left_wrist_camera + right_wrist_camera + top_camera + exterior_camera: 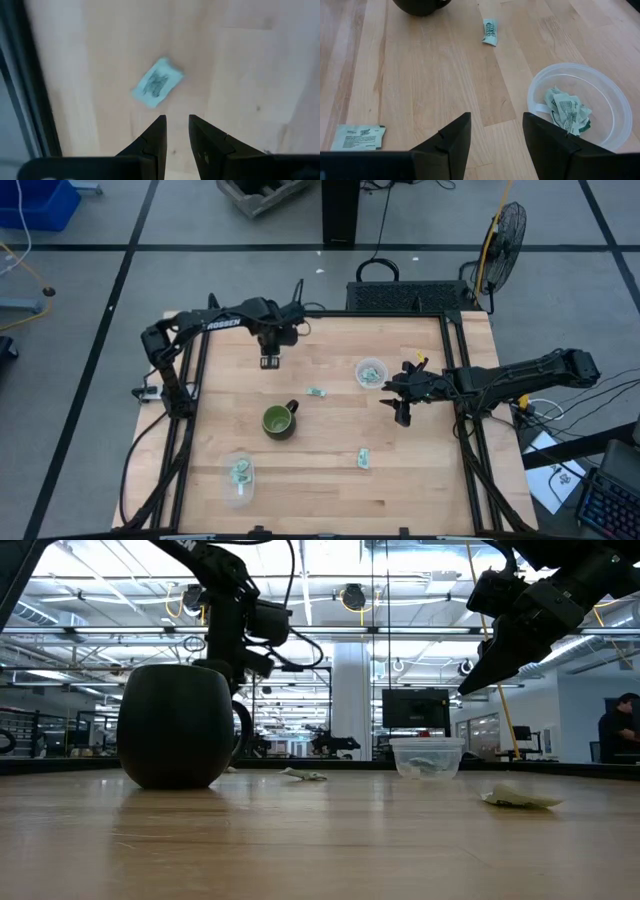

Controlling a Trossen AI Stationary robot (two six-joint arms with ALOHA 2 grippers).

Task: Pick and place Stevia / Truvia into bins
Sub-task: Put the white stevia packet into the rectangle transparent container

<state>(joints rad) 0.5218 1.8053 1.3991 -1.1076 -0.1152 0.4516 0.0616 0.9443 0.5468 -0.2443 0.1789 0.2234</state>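
My left gripper (270, 361) hangs over the table's far left part, its fingers a narrow gap apart and empty; one pale green sachet (156, 89) lies flat on the wood below it. My right gripper (401, 408) is open and empty above the table, just beside a clear cup (371, 372) that holds several crumpled sachets (567, 112). A second clear cup (238, 478) with sachets in it is at the near left. Loose sachets lie flat on the wood: one (316, 392) beyond the mug and one (363, 459) at the near right, also seen in the right wrist view (357, 137).
A dark green mug (280, 421) stands upright mid-table, between the two cups. Black frame rails run along the table's left (188, 395) and right (462, 400) sides. Bare wood lies between the mug and the near edge.
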